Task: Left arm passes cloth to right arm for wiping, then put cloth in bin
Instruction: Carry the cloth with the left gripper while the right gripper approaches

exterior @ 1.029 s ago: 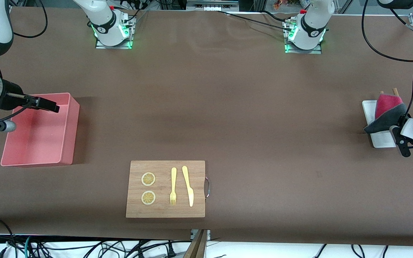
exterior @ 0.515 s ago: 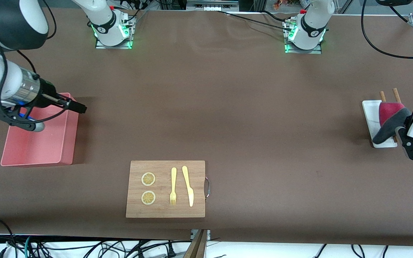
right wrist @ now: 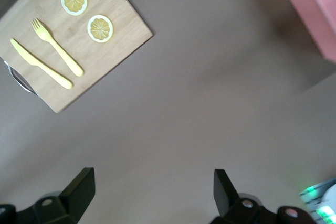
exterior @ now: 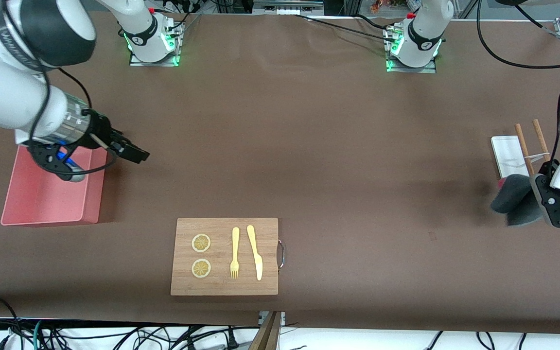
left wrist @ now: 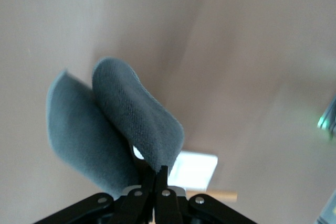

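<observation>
Gripping the cloth (exterior: 512,199) in your shut left tool (exterior: 538,198), just beside the white tray (exterior: 505,156), you are starting the handover; next, I judge, carry it toward the wooden board (exterior: 224,256) to meet the open right tool (exterior: 136,154) beside the bin (exterior: 46,194).

A robotics lab, not a home. Two white arms (exterior: 27,87) are bolted on metal base plates (exterior: 153,58) lit green along one edge of a big table (exterior: 309,146) under a plain brown cover, with black cables (exterior: 503,58) trailing across it and a tangle of wires (exterior: 114,335) on the floor below. The board (exterior: 224,256) with toy fork (exterior: 234,253), knife (exterior: 255,252) and lemon slices (exterior: 201,243) reads as a staged test set.
</observation>
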